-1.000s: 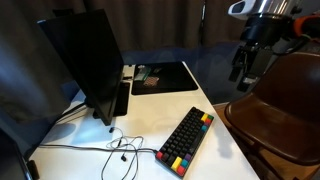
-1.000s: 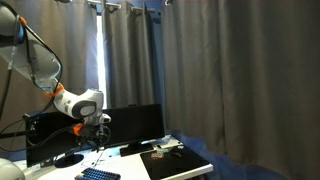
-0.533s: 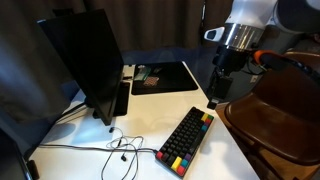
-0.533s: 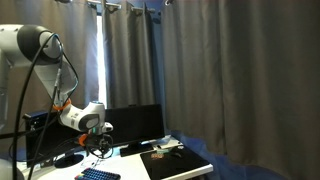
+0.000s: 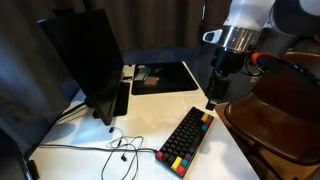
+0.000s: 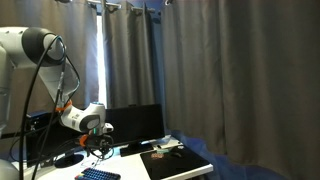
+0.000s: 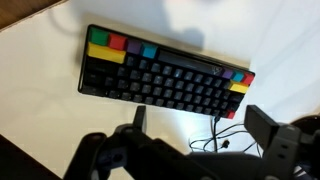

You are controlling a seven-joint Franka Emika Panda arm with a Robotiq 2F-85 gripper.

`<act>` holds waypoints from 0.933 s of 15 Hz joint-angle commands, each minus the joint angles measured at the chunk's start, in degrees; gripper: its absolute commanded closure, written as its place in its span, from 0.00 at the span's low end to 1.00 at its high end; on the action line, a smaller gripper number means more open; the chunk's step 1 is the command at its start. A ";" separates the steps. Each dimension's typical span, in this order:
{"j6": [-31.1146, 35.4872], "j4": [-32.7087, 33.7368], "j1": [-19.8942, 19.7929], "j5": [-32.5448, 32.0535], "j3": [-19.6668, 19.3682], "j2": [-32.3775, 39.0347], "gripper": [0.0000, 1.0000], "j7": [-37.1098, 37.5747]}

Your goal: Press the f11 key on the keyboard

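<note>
In the wrist view the two dark fingers [image 7: 137, 118] are standing well apart with nothing between them, so the gripper [image 7: 195, 125] is spread wide and carrying nothing. In an exterior view the gripper [image 5: 212, 98] is hanging above the far end of the keyboard [image 5: 186, 139], not touching it. The keyboard [image 7: 163, 77] is lying flat on the white table [image 5: 145, 115], with red, yellow, green and blue keys at both ends and dark keys between, and its near end is pointing at the tangle of cable [image 5: 122, 150]. The black monitor [image 5: 88, 62] is standing well apart from the keyboard, and the desk mat [image 5: 160, 76] is lying beyond its far end. The key legends are too small to read, so the f11 key cannot be picked out. The keyboard is looking rigid and fairly light, likely to slide on the smooth table; it wants no grasp, only a short straight press from one fingertip.
</note>
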 commanded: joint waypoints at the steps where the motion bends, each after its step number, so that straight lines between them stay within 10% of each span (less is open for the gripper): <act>1: 0.92 0.57 -1.81 -2.29 1.72 1.49 0.00 1.74; 10: 2.14 6.06 -1.78 -21.61 -1.26 10.37 0.00 14.07; 14: 2.14 9.67 -0.64 -26.94 -2.90 13.79 0.43 18.33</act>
